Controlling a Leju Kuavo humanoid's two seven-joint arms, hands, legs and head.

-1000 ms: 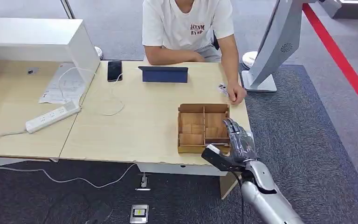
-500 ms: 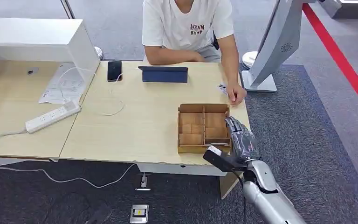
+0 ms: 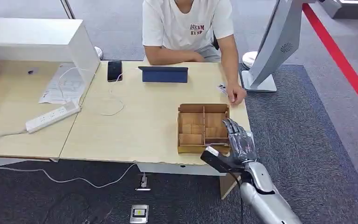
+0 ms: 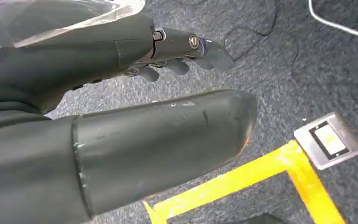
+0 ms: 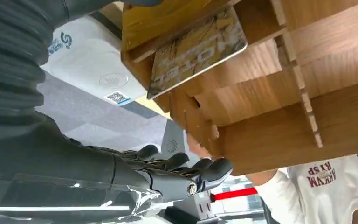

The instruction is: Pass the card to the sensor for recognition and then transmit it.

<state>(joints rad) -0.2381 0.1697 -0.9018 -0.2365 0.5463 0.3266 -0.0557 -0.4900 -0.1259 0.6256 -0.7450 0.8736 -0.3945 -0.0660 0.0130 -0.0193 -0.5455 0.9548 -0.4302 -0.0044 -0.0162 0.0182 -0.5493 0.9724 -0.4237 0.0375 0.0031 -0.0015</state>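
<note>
Pale wood divided box (image 3: 203, 127), glossy card (image 5: 196, 50), matt laminate table (image 3: 135, 121)

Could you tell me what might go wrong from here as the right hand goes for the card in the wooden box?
The card lies in a narrow compartment of the wooden box, so the right hand might struggle to get its fingers around it between the dividers. The box sits near the table edge, so a push could shift it or tip it off. A person's hand rests just beyond the box and could be bumped.
</note>
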